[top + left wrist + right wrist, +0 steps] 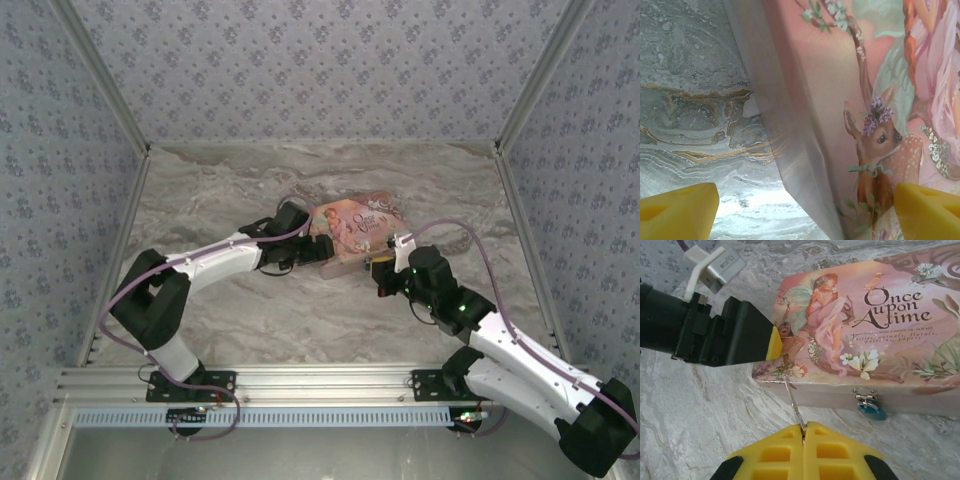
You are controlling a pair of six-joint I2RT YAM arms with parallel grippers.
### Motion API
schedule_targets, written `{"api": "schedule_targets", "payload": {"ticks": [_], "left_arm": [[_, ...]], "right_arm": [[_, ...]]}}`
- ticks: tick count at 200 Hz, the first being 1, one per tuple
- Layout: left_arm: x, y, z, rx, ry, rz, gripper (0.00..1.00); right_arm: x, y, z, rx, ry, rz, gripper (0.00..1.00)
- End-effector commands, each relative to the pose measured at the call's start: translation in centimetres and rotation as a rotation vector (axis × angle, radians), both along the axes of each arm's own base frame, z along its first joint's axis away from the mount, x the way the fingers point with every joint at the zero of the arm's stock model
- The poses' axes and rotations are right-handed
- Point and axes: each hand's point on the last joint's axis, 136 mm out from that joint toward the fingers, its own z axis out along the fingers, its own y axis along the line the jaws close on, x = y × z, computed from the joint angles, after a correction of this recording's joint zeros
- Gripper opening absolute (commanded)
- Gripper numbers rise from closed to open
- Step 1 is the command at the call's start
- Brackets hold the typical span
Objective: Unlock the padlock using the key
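The padlock (871, 411), small and blue-teal, hangs from the clasp on the front wall of a pink illustrated tin (880, 320). My right gripper (804, 429) is shut on the key (795, 402), a thin metal sliver pointing up at the tin's near left corner, well left of the padlock. My left gripper (805, 212) stands open at the tin's left end. One of its fingertips (927, 210) is over the lid, and the other is over the table. From above, the left gripper (318, 248) and right gripper (383, 272) flank the tin (360, 225).
The tin lies on a marble-patterned table (250, 320), walled on three sides with patterned panels. A purple cable loops over each arm. An aluminium rail (300, 380) runs along the near edge by the arm bases.
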Motion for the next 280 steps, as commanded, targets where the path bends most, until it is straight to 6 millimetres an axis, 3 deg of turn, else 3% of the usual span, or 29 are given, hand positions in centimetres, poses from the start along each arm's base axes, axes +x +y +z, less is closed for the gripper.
{"api": "schedule_targets", "payload": {"ticks": [1,57,86,110,165,204,244,280], "left_arm": [[-1.1,1.8,-1.9,0.072,0.045,0.002,0.89],[-1.4,6.5,-2.5,0.125,0.062,0.061,0.89],[-0.7,9.7,-2.3,0.143,0.06,0.097,0.89],[0.3,10.8,-1.8,0.114,0.051,0.102,0.88],[0.5,8.3,1.4,-0.013,-0.014,0.04,0.89],[-0.9,4.0,3.2,-0.088,-0.026,-0.04,0.96],[-1.0,-0.1,3.6,-0.164,-0.02,-0.068,0.99],[0.1,-1.4,2.7,-0.156,-0.009,-0.071,1.0]], "right_arm": [[0.1,-0.3,1.0,-0.015,-0.022,-0.011,0.0],[0.2,-0.6,0.9,-0.031,-0.019,-0.02,0.0],[0.2,-0.7,0.8,-0.034,-0.015,-0.021,0.0],[0.2,-0.7,1.0,-0.033,-0.019,-0.02,0.0],[0.2,-0.5,1.0,-0.026,-0.017,-0.012,0.0],[0.3,-0.5,0.8,-0.026,-0.013,-0.014,0.0],[0.2,-0.5,0.9,-0.021,-0.01,-0.012,0.0],[0.0,-0.4,1.1,-0.011,-0.012,-0.01,0.0]]}}
